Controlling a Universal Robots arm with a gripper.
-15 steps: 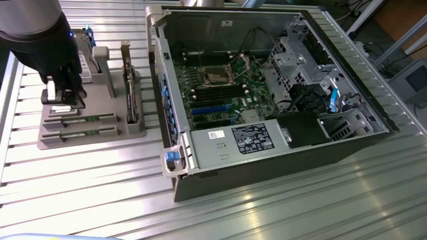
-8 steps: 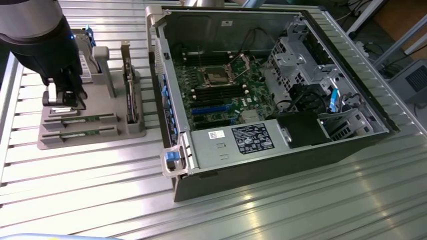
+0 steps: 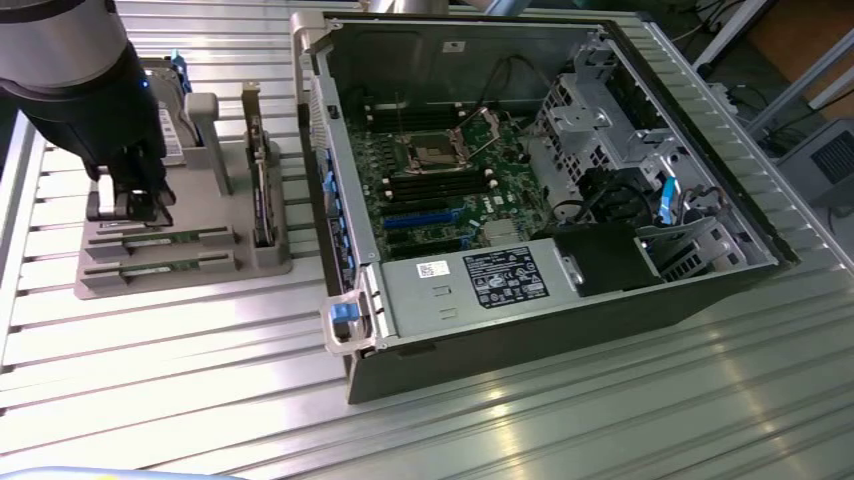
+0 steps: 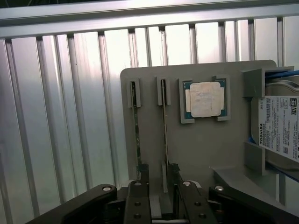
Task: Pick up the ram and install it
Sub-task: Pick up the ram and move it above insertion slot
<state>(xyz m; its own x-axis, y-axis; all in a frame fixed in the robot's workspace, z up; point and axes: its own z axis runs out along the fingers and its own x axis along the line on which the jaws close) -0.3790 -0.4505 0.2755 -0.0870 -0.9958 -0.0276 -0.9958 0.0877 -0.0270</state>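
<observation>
Two ram sticks stand on edge in slots of a grey holder (image 4: 205, 149). In the wrist view they show as thin lines, ram (image 4: 164, 126) beside ram (image 4: 135, 126). My gripper (image 4: 159, 169) is open and low over the holder. Its black fingers (image 4: 174, 169) straddle one end of the stick nearer the processor chip, without visibly touching it. In the exterior view the gripper (image 3: 134, 205) hangs just over the green ram (image 3: 160, 240), with the second ram (image 3: 160, 266) beside it. The open computer case (image 3: 360, 215) lies at the exterior view's right, its motherboard (image 3: 447, 185) exposed.
The holder also carries a square silver processor chip (image 4: 204, 99), a labelled hard drive (image 4: 280, 130) and an upright board (image 3: 260, 180). The case wall stands close to the holder. The ribbed metal table (image 3: 601, 420) surrounds everything.
</observation>
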